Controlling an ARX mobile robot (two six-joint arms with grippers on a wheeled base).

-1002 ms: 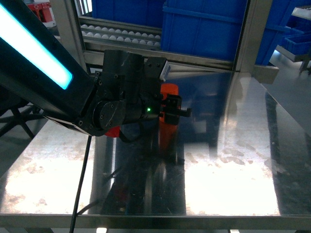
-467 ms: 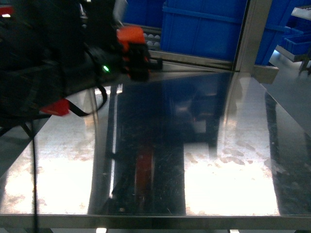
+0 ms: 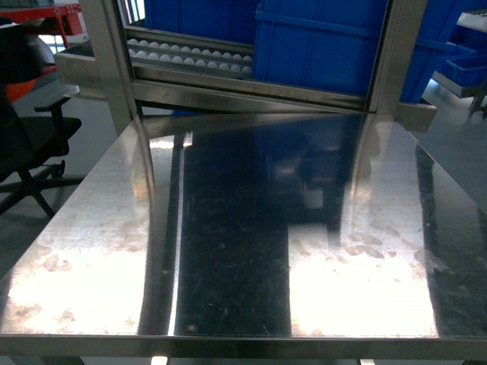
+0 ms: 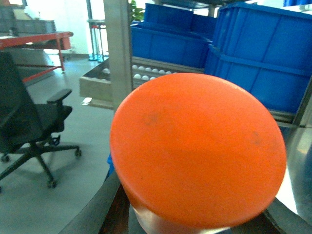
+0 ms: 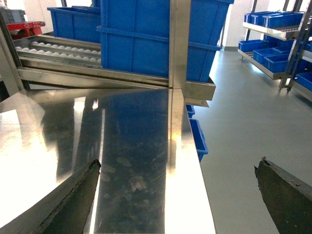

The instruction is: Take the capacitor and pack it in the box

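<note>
The capacitor [image 4: 197, 151], a cylinder with a round orange end and a silvery body, fills the left wrist view. My left gripper [image 4: 195, 225] is shut on it, its dark fingers [image 4: 100, 214] showing at both lower corners. My right gripper [image 5: 178, 197] stands open with nothing between its fingertips [image 5: 73, 200], hovering over the right edge of the steel table [image 5: 185, 161]. Only a blurred bit of the left arm shows at the head view's left edge. The box is out of view.
Big blue bins [image 3: 319, 46] stand on a roller rack [image 3: 190, 55] behind the steel table [image 3: 243, 251], between steel posts [image 3: 384, 57]. A black office chair [image 3: 30, 144] sits off the table's left side. More blue bins [image 5: 273, 53] line shelves to the right.
The left arm, over the table's middle a second ago, swung up and to the left and has almost left the head view. The bare tabletop now shows.
</note>
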